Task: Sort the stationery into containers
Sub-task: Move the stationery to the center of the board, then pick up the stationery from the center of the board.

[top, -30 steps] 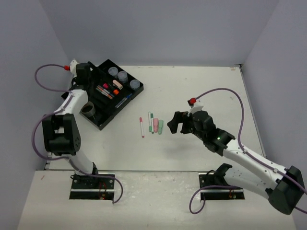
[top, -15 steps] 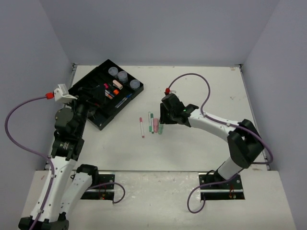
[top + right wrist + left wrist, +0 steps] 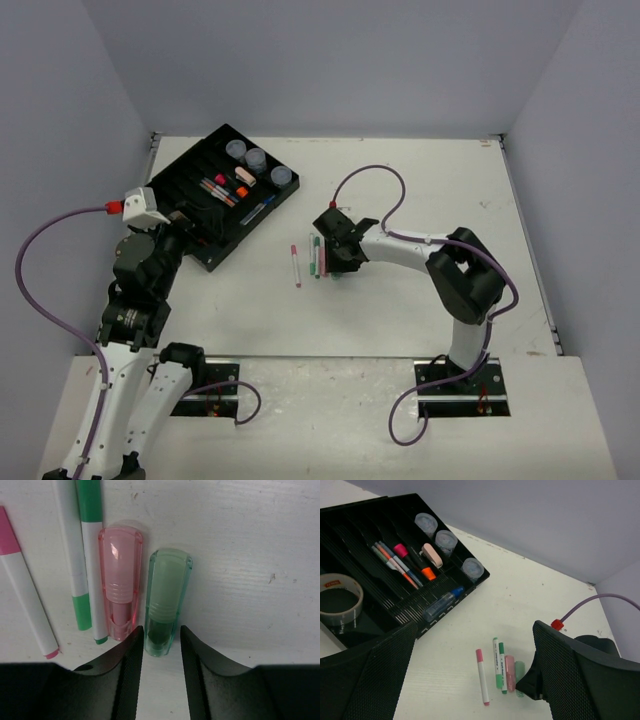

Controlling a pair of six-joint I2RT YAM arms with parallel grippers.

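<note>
Right tool has dropped astride the green marker; whether it clamps is unclear.

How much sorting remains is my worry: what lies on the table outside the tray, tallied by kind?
Thin pens: 3 (pink-tipped pen, two green-and-white pens)
Stubby markers: 2 (pink marker, green marker)
Total: 5

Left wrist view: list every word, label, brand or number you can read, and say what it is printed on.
Tape ring: red lettering on its band, too blurred to read.
Pens, markers, jars and tray: no lettering can be made out.
No text in this view is legible.
</note>
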